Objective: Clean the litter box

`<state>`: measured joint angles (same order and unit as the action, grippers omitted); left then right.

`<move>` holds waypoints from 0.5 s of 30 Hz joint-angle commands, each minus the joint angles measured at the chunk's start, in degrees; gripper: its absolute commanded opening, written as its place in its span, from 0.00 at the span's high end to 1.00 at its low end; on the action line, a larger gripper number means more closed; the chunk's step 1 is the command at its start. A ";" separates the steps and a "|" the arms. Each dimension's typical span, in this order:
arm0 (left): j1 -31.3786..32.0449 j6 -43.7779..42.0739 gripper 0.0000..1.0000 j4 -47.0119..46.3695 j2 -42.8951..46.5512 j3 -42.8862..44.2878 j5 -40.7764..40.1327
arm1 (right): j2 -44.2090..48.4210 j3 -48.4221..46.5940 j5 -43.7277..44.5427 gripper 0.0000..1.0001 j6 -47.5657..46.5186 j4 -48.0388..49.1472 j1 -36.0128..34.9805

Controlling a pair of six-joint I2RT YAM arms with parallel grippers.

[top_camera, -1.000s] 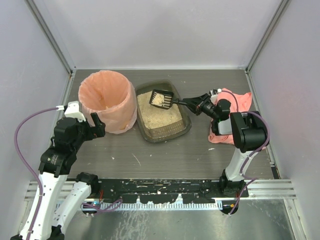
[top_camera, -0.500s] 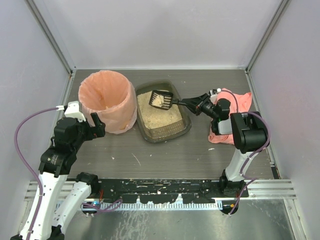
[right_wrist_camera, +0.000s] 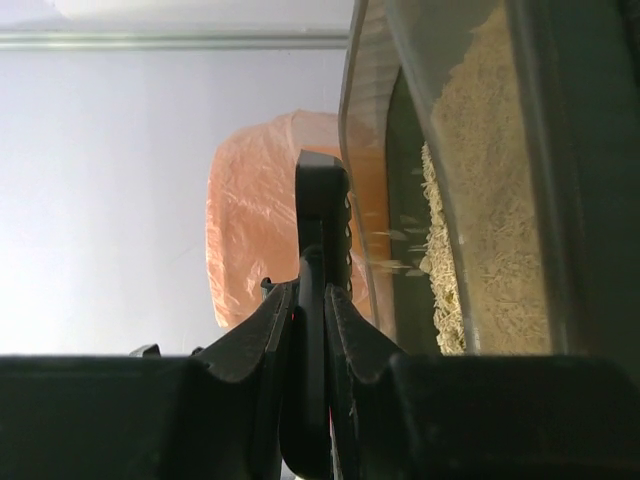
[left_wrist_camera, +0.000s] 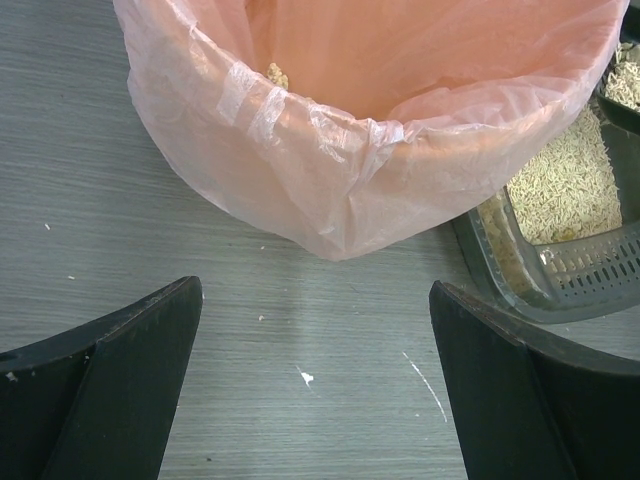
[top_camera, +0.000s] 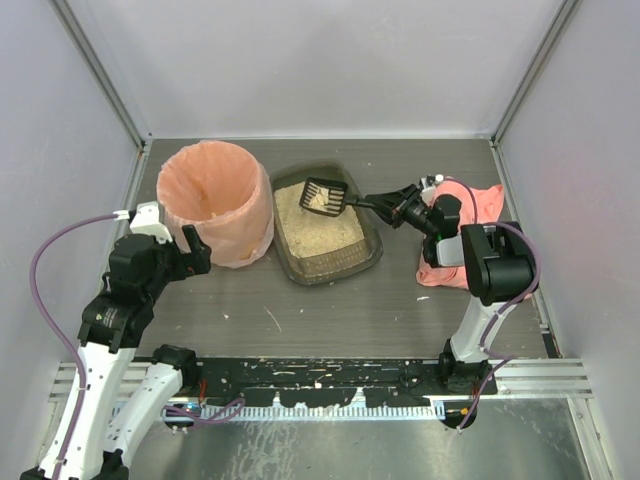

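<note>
The litter box (top_camera: 365,262), a dark olive tray of beige litter, lies at mid-table; its corner shows in the left wrist view (left_wrist_camera: 520,290) and its rim in the right wrist view (right_wrist_camera: 365,150). My right gripper (top_camera: 400,208) is shut on the handle of a black slotted scoop (top_camera: 323,197), whose head hangs over the box's far part with litter in it. In the right wrist view the scoop (right_wrist_camera: 322,215) stands edge-on between my fingers (right_wrist_camera: 312,310), with litter grains falling beside it. My left gripper (top_camera: 193,250) is open and empty, near the bin's front; its fingers (left_wrist_camera: 130,385) frame bare table.
A round bin lined with a peach-pink bag (top_camera: 215,200) stands left of the box, with a few litter bits inside (left_wrist_camera: 277,73). A pink cloth (top_camera: 470,205) lies under the right arm. Grey walls enclose the table on three sides. White specks (left_wrist_camera: 305,377) dot the tabletop.
The scoop has barely moved. The left arm has not moved.
</note>
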<state>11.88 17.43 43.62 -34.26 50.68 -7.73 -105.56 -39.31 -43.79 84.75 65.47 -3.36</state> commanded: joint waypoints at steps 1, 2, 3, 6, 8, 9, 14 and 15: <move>-0.36 0.24 0.02 -1.63 0.00 0.82 0.03 | 1.48 -1.64 0.72 0.99 -1.43 2.83 -0.39; -0.38 0.24 0.02 -1.72 0.06 0.73 -0.06 | 0.82 -3.71 -1.95 0.99 -2.32 1.80 -2.21; -0.37 0.24 0.02 -1.76 0.07 0.75 0.04 | 1.25 -2.80 -1.30 0.99 -2.27 1.76 -2.15; -0.43 0.24 0.02 -1.56 0.19 0.84 0.25 | 2.34 2.74 4.75 0.99 0.91 3.54 2.69; -0.38 0.32 0.02 -1.52 0.60 0.73 -0.51 | 0.72 -2.09 0.35 0.99 -0.77 4.23 -0.78; -0.37 0.32 0.02 -1.71 0.75 0.67 -0.62 | 0.37 -3.62 -2.11 0.99 -2.19 2.27 -2.58; -0.37 0.37 0.02 -1.59 0.72 0.74 -0.45 | 3.29 1.99 2.92 0.99 -0.36 3.44 2.14; -0.39 0.34 0.02 -1.65 0.72 0.66 -0.53 | 2.88 -1.25 -0.31 0.99 -2.84 0.62 -1.07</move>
<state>11.86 17.43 43.62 -34.11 50.68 -7.73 -104.75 -37.30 -42.02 84.16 64.82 -2.94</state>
